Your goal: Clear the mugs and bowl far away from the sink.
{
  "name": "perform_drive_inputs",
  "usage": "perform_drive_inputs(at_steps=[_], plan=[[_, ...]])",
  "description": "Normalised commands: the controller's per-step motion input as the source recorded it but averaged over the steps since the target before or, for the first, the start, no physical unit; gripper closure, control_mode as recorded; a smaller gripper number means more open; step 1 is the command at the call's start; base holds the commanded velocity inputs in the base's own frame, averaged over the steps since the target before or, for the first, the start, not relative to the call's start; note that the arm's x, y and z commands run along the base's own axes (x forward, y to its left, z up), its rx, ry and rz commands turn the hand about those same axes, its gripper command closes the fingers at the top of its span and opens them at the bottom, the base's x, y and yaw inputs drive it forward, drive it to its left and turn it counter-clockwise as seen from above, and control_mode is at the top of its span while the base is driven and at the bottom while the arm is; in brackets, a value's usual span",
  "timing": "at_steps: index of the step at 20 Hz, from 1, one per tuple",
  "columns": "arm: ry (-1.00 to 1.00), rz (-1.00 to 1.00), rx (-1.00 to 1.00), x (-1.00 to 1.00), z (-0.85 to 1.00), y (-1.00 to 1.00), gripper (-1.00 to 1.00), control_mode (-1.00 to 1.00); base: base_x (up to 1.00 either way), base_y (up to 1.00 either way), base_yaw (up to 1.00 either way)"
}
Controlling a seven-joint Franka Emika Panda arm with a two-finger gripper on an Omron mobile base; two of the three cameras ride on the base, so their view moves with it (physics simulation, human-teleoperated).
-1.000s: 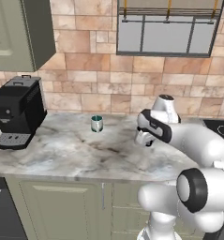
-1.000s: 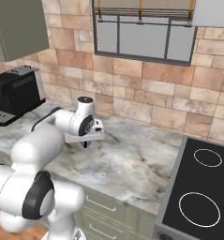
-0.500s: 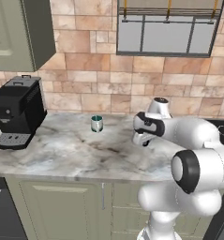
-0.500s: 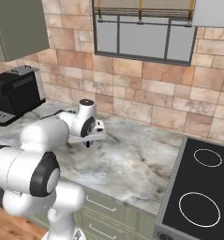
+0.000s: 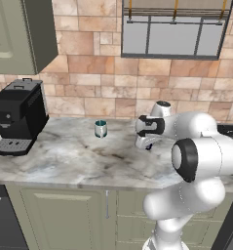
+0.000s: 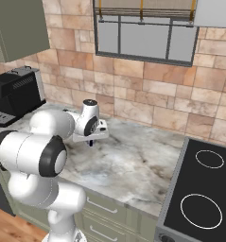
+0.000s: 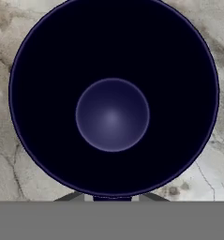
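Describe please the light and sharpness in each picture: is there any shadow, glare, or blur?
Left base view: even, soft light, sharp, no glare; the teal mug casts almost no shadow on the counter. Right base view: equally flat light, with a faint shadow under the gripper. Hand view: the navy mug interior is very dark, with a pale glow on its bottom.

Tan stone-tile wall [image 5: 88, 73]; window [image 6: 143, 40]; marble counter [image 6: 133, 165]; perhaps olive cabinets [image 5: 64, 215].

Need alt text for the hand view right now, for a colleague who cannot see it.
Looking straight down into the navy mug: its dark round mouth spans nearly the whole frame, with a lighter blue circle at the bottom. Marbled grey counter shows around the rim, and the mug's near rim sits at the hand.
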Motion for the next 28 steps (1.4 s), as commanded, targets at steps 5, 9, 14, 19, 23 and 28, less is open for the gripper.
perform_drive_inputs(at_steps=[5,9,14,19,23,28], plan=[[0.0,0.0,0.0,0.34,-0.14,0.0,1.0,-1.0,0.0,0.0,0.0],[0.0,0.0,0.0,0.38,-0.19,0.0,1.0,-1.0,0.0,0.0,0.0],[0.0,0.0,0.0,0.34,-0.2,0.0,1.0,-1.0,0.0,0.0,0.0],[0.0,0.0,0.0,0.3,-0.21,0.0,1.0,-1.0,0.0,0.0,0.0],[0.0,0.0,0.0,0.28,-0.23,0.0,1.0,-1.0,0.0,0.0,0.0],[0.0,0.0,0.0,0.15,-0.18,0.0,1.0,-1.0,0.0,0.0,0.0]])
